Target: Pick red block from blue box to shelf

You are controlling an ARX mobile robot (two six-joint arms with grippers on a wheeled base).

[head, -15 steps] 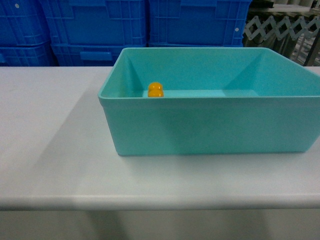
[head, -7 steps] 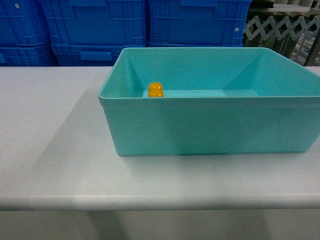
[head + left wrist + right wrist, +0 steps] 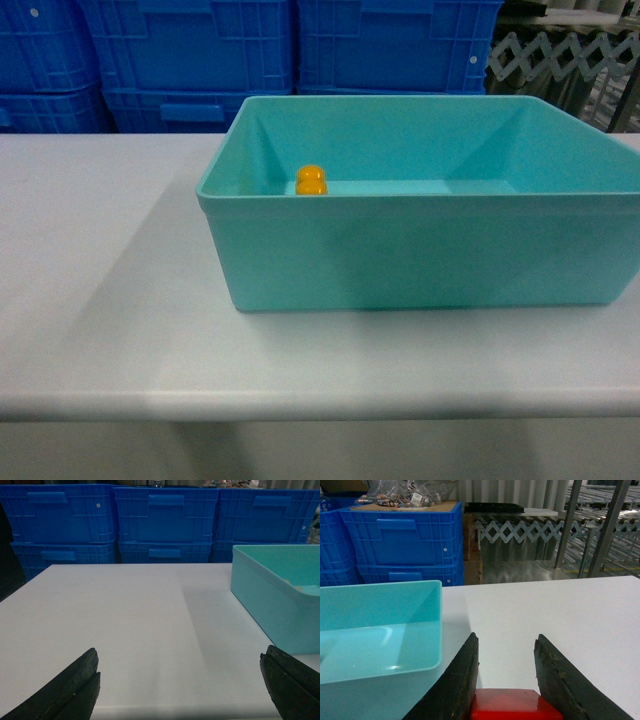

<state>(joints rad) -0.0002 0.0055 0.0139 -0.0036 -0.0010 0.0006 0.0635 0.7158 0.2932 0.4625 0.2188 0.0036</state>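
Head view shows nothing has moved: right pincer grips the red block outside the blue box; left pincer is spread, empty.

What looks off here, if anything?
Nothing spilled, tipped or broken. One mismatch: the red block already sits between the right gripper fingers, outside the blue box over the table. The box shows only an orange piece. The left gripper is open and empty.
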